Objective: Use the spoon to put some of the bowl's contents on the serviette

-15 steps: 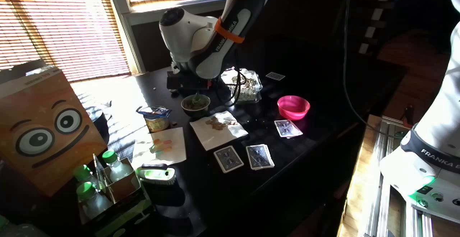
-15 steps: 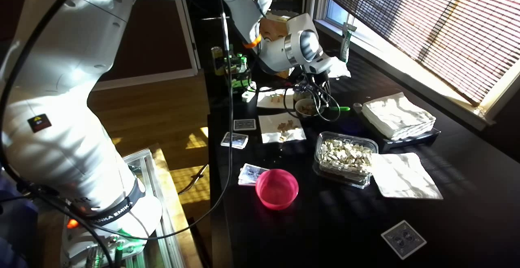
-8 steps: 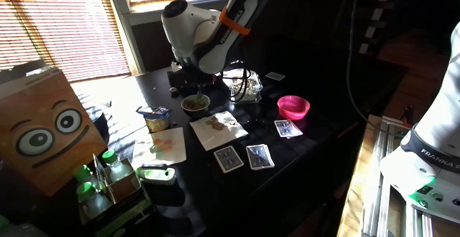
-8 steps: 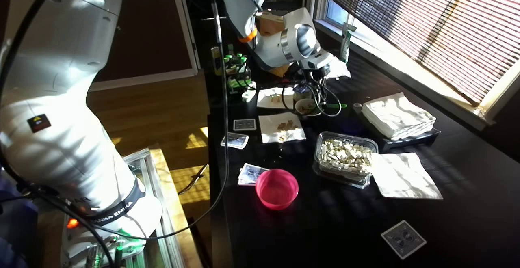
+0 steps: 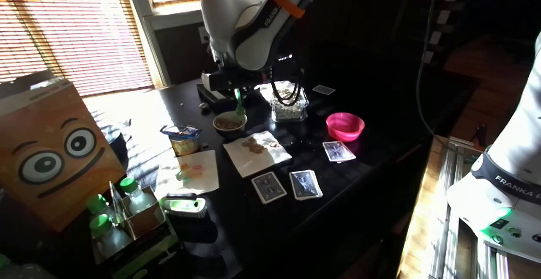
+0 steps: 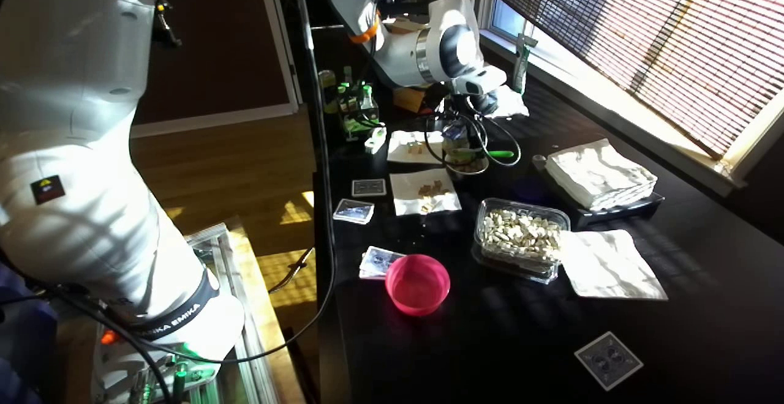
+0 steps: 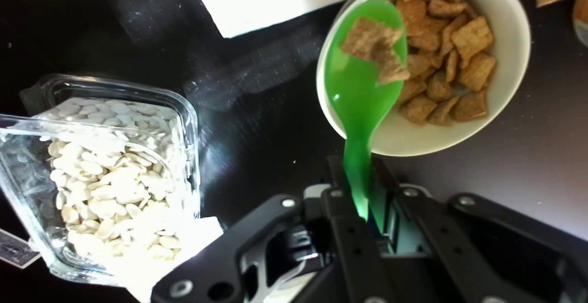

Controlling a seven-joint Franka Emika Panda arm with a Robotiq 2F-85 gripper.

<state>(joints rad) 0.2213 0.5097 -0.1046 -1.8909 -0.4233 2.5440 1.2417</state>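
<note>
Gripper [image 7: 359, 174]: fingers clamped on the spoon [image 7: 363, 105], lower middle of the wrist frame.
Spoon: head just up-frame of the fingertips, over the left side of the bowl [image 7: 413, 140]. Can't tell if it touches the rim.
Load: a few brown bits [image 7: 369, 39] on the spoon's head.
Bowl: upper right of wrist frame, ahead of the fingertips, more bits inside.
Serviette [image 5: 252, 163]: mid-frame in both exterior views, near the bowl, bits on it.
Wrist view: gives the load clearly, too small to read in both exterior views; catches only part of the serviette, top edge.
Exterior only: pink bowl [image 5: 344, 134], right of centre, and face on orange box [image 5: 57, 133], far left, in an exterior view.
</note>
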